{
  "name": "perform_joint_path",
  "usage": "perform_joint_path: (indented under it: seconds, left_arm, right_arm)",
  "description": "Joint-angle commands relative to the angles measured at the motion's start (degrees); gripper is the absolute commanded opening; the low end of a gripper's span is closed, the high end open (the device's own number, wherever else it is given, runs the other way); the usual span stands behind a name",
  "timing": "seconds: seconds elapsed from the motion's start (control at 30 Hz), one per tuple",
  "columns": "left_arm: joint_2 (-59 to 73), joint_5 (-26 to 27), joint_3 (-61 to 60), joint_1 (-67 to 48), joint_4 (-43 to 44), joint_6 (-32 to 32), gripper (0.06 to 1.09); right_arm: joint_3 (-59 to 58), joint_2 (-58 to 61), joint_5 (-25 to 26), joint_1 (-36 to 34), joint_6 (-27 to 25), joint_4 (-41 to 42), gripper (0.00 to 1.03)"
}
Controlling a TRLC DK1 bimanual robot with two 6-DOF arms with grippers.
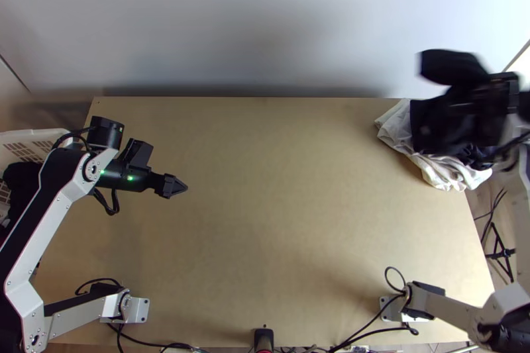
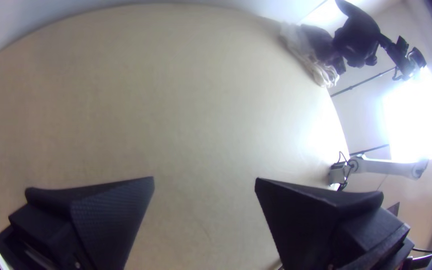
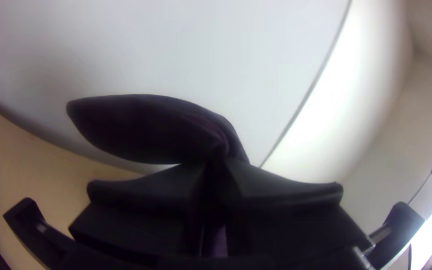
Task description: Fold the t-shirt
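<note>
Two fingers of the right gripper [image 1: 472, 96] pinch a bunched bit of the shirt [image 3: 146, 127], a dark flap of it poking past their tips; which part that is, I can't tell. Near them, at the table's [image 1: 278, 207] far right corner, white cloth [image 1: 445, 171] lies bunched, with dark cloth [image 1: 424, 129] over it, perhaps more of the shirt. Well apart from all that, the left gripper [image 1: 175, 186] hangs over the table's left side, fingers spread wide, holding nothing. A white basket [image 1: 41, 136] sits at the left edge.
</note>
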Motion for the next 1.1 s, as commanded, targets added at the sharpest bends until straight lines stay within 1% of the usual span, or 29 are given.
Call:
perform_joint_path:
  seconds: [0.0, 0.1, 0.2, 0.33, 0.4, 0.57, 0.8, 0.97, 1.07]
  left_arm:
    - [-0.24, 0.01, -1.11, 0.42, -0.47, 0.77, 1.04]
    - [-0.33, 0.01, -1.29, 1.03, -0.73, 0.95, 1.04]
    - [-0.59, 0.01, -1.55, 1.56, -0.82, 1.12, 1.04]
    - [-0.94, 0.1, -1.9, 2.7, -1.26, 1.83, 1.04]
    - [-1.12, 0.01, -1.99, 3.41, -1.7, 2.27, 1.04]
    - [-1.56, 0.01, -1.9, 6.04, -2.84, 3.85, 1.04]
    - [-2.17, 0.1, -1.9, 11.84, -5.74, 7.98, 1.04]
    - [-2.44, 0.36, -2.52, 15.62, -6.89, 10.62, 1.04]
    - [-2.44, 0.45, -3.04, 16.5, -6.89, 11.05, 1.04]
  right_arm:
    - [10.22, 6.18, -8.75, -19.63, 0.86, 1.08, 0.03]
    - [15.93, 10.66, -11.13, -24.46, 1.47, 1.08, 0.03]
    - [19.88, 14.7, -12.27, -27.1, 1.47, 1.08, 0.03]
    - [22.08, 19.89, -12.53, -27.89, 1.47, 1.78, 0.03]
    - [23.14, 22.53, -12.53, -27.36, 2.62, 1.96, 0.03]
    - [22.78, 28.5, -12.18, -21.47, 6.66, 1.96, 0.03]
    - [21.64, 34.04, -7.7, -12.24, 10.35, 1.96, 0.03]
    - [19.71, 34.66, -6.29, -8.11, 12.55, 1.96, 0.03]
    - [16.63, 32.55, -6.29, -6.62, 13.34, 1.87, 0.03]
